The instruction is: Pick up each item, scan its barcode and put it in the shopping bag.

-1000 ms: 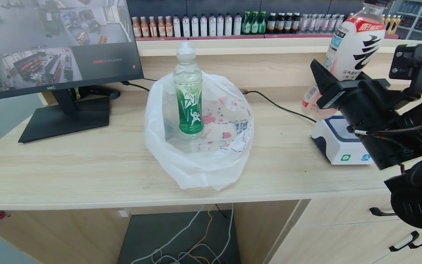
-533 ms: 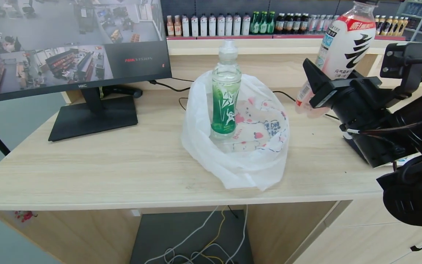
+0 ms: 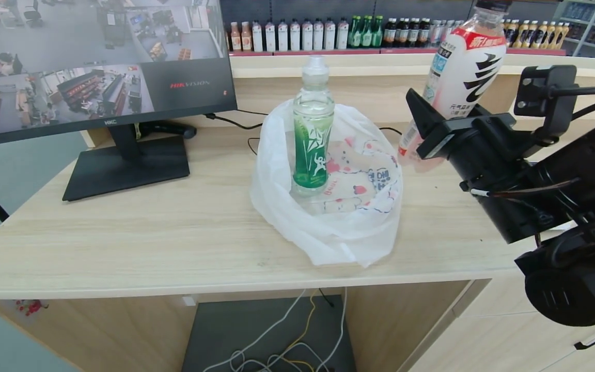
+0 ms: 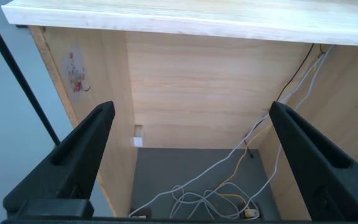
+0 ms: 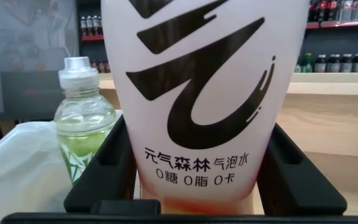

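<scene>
Jaws, right arm: pinching the pale pink bottle (image 3: 457,72) around its lower body, one finger on each side. The bottle is held in the air on the robot's right of the shopping bag (image 3: 328,232). It is tilted, with its base end close to the bag's rim and its capped end leaning away from the bag.

Jaws, left arm: spread wide, lower than the bag, facing the hollow under the bench (image 3: 137,232), where loose cables (image 4: 222,193) lie on a dark floor panel.

Shopping bag: white plastic with a printed pattern, mouth open, resting on the bench near its front edge.

Green bottle (image 3: 312,139): clear body, green label, pale cap. It stands upright inside the bag, toward the bag's left wall, with its neck above the rim.

Monitor (image 3: 96,57): on a black stand on the bench, well to the left of the bag, showing camera feeds.

Shelf (image 3: 328,51): behind the bag, beyond the bench, carrying a row of small bottles.
</scene>
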